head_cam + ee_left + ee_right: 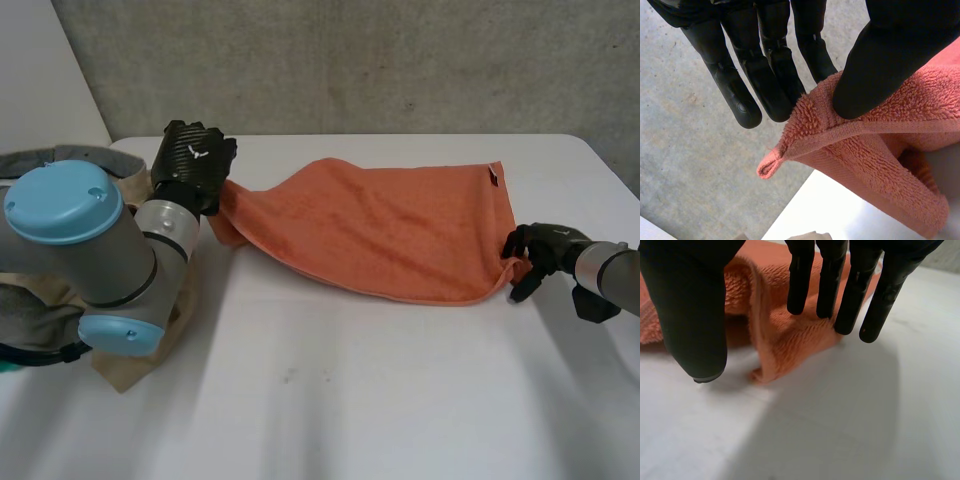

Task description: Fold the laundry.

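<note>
Fingers (767, 85) and thumb of the left hand (193, 158) pinch one corner of the orange terry towel (390, 225); the right hand (545, 248) rests straight fingers (827, 285) on the near corner at the other end, thumb clear, probably to stretch the cloth flat across the white table (350, 400) for folding

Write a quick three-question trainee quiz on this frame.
1. True or false: the left hand pinches an end of the towel.
2. The right hand is at the towel's: A) middle, B) right near corner, C) far edge.
3. What lies under the left arm?
Key: 1 true; 2 B; 3 a beige cloth.
</note>
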`<state>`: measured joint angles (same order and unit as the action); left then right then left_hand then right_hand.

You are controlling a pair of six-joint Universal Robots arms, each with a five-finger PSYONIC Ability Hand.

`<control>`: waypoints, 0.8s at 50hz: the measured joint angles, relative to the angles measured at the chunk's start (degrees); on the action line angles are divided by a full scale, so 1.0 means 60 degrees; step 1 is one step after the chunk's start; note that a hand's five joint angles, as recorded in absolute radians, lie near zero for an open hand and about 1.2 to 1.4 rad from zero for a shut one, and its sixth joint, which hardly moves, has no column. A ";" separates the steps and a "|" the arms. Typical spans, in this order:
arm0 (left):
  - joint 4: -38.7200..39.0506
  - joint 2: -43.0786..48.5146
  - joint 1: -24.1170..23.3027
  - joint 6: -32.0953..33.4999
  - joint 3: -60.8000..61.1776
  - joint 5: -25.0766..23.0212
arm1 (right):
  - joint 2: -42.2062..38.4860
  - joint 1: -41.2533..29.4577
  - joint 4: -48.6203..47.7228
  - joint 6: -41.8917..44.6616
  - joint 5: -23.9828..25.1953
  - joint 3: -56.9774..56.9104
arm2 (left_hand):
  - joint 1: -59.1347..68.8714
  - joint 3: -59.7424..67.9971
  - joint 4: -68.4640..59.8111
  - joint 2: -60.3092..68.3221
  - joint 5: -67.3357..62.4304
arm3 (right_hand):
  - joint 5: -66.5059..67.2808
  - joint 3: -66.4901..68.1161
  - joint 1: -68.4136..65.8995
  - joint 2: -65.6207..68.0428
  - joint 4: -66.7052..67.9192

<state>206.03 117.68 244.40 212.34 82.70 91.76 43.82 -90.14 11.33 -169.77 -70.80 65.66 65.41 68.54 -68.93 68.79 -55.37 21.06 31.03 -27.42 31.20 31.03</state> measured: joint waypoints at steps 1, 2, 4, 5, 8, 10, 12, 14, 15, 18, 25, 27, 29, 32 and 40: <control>-0.0022 0.0001 0.0009 0.0000 0.0002 0.0000 | -0.0042 0.0000 0.0041 -0.0054 0.0033 -0.0052 | 0.0000 0.0000 0.0000 0.0000 0.0000 | 0.0000 0.0000 0.0000 0.0000 0.0000; -0.0057 0.0000 0.0022 0.0000 0.0006 0.0001 | -0.0173 -0.0005 0.0138 -0.0235 0.0135 -0.0214 | 0.0000 0.0000 0.0001 0.0000 0.0001 | 0.0243 0.0263 -0.0082 0.0206 0.0186; -0.0115 -0.0003 0.0037 -0.0003 0.0013 0.0005 | -0.0311 -0.0017 0.0203 -0.0475 0.0232 -0.0395 | 0.0000 0.0000 0.0001 0.0001 0.0001 | 0.0913 0.1048 -0.0804 0.0989 0.0977; -0.0151 -0.0005 0.0042 -0.0004 0.0017 0.0006 | -0.0361 -0.0027 0.0206 -0.0585 0.0265 -0.0471 | 0.0000 0.0000 0.0000 0.0000 0.0001 | 0.2284 0.2615 -0.2171 0.2677 0.2455; -0.0272 -0.0016 0.0050 -0.0004 0.0029 0.0011 | -0.0471 -0.0058 0.0180 -0.0848 0.0300 -0.0620 | 0.0000 0.0000 0.0001 0.0000 0.0000 | 0.4443 0.3837 -0.4041 0.4831 0.4695; -0.0446 -0.0034 0.0048 -0.0002 0.0041 0.0022 | -0.0508 -0.0091 0.0060 -0.1111 0.0274 -0.0762 | 0.0000 0.0000 0.0001 0.0000 0.0001 | 0.5876 0.5399 -0.4960 0.6062 0.6120; -0.0710 -0.0064 0.0042 0.0006 0.0059 0.0037 | -0.0417 -0.0090 -0.0032 -0.1182 0.0234 -0.0817 | 0.0000 0.0000 0.0000 0.0001 0.0001 | 0.5933 0.6000 -0.4960 0.6063 0.6168; -0.1000 -0.0100 0.0036 0.0018 0.0080 0.0050 | -0.0247 -0.0076 -0.0088 -0.1116 0.0202 -0.0830 | 0.0000 0.0000 0.0000 0.0000 0.0001 | 0.5956 0.6153 -0.4960 0.6063 0.6170; -0.1205 -0.0135 0.0033 0.0026 0.0095 0.0059 | -0.0092 -0.0062 -0.0105 -0.0992 0.0186 -0.0816 | 0.0000 0.0000 0.0000 0.0000 0.0001 | 0.5956 0.6153 -0.4960 0.6063 0.6170; -0.1909 -0.0299 0.0040 0.0046 0.0167 0.0088 | 0.0367 0.0007 -0.0073 -0.0371 0.0162 -0.0671 | 0.0000 0.0000 0.0001 0.0000 0.0000 | 0.5956 0.6153 -0.4960 0.6063 0.6170; -0.4117 -0.0864 0.0161 0.0084 0.0604 0.0344 | 0.1982 0.0668 0.0672 0.3392 -0.0042 0.0612 | 0.0000 0.0000 0.0000 0.0001 0.0001 | 0.5956 0.6153 -0.4960 0.6063 0.6171; -0.5036 -0.1088 0.0191 0.0098 0.0932 0.0510 | 0.2889 0.1181 0.1248 0.5825 -0.0541 0.1563 | 0.0000 0.0000 0.0000 0.0000 0.0001 | 0.5956 0.6153 -0.4960 0.6063 0.6171; -0.5575 -0.1237 0.0189 0.0106 0.1198 0.0608 | 0.3275 0.1438 0.1499 0.6893 -0.0882 0.2032 | 0.0000 0.0000 0.0000 0.0000 0.0000 | 0.5956 0.6153 -0.4960 0.6063 0.6172; -0.6286 -0.1466 0.0146 0.0116 0.1718 0.0725 | 0.4138 0.2064 0.2095 0.9227 -0.1928 0.3269 | 0.0000 0.0000 0.0000 0.0000 0.0000 | 0.5957 0.6153 -0.4961 0.6063 0.6172; -0.6594 -0.1561 -0.0148 0.0111 0.2185 0.0748 | 0.4551 0.2314 0.2233 1.0114 -0.2631 0.4190 | 0.0000 0.0000 -0.0001 0.0000 0.0000 | 0.5957 0.6153 -0.5222 0.6063 0.6172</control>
<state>166.47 108.31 243.51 213.01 95.81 96.24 71.13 -76.25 24.73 -109.09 -86.59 90.79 65.41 68.54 -68.94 68.79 -55.37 56.80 67.94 -58.75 67.58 68.06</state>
